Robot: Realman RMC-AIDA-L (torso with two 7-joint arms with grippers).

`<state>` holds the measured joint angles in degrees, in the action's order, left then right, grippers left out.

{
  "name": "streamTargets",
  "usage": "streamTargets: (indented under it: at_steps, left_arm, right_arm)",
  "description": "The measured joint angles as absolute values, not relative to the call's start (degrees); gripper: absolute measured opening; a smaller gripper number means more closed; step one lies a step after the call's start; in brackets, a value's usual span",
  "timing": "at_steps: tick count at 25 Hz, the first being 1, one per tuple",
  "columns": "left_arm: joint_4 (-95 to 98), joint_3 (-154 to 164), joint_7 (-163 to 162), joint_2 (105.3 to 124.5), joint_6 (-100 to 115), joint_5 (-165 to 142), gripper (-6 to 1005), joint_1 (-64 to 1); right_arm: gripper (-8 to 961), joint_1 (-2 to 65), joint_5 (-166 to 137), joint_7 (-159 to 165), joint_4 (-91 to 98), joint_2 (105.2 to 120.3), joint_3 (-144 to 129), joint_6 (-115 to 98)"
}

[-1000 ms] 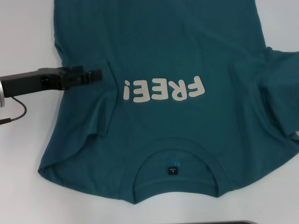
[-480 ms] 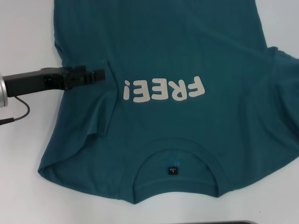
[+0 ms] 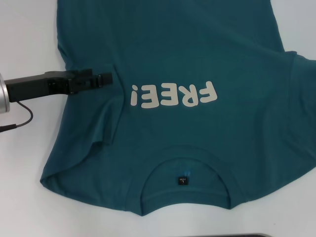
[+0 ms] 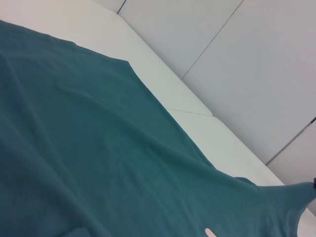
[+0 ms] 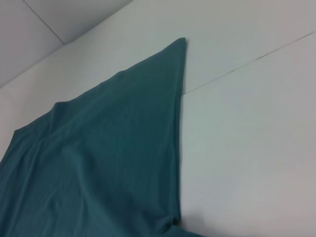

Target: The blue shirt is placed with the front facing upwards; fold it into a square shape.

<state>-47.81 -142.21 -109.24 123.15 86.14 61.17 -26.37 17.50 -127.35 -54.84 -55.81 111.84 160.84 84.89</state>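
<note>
On table (image 3: 24, 187): blue shirt (image 3: 197, 54) spread flat, front up, fills most of head view; top & right edges run out of frame.
Collar (image 3: 186, 173): at near edge, toward robot; small black label (image 3: 182, 179) inside neckline.
Lettering (image 3: 173, 95): white "FREE!", reads upside down from head cam, mid-chest.
L gripper (image 3: 106, 79): comes in from left side, lies low over shirt's left part, tips just beside the "!" end of the text. Fingers are wide open; no cloth is pinched.
Fabric by L gripper: creases and a fold run from tips down toward near edge.
R gripper: not seen in any view.
L wrist cam: shirt (image 4: 89, 148) over white table, far edge visible.
R wrist cam: shirt (image 5: 98, 168), one corner pointing away on table.
</note>
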Motion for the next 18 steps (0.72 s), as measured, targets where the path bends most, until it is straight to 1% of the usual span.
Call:
streamTargets:
  at_steps: [13, 18]
  left_arm:
    - [-47.81, -142.23, -109.24, 123.22, 85.74, 61.17, 884, -26.46]
    - [-47.81, -142.21, -109.06, 123.21, 85.72, 61.17, 884, -26.54]
  right_arm:
    - [1, 18.13, -123.35, -57.88, -55.81, 112.27, 160.68, 90.78]
    - [2, 19.76, -122.83, -58.55, -55.69, 112.55, 160.22, 93.20]
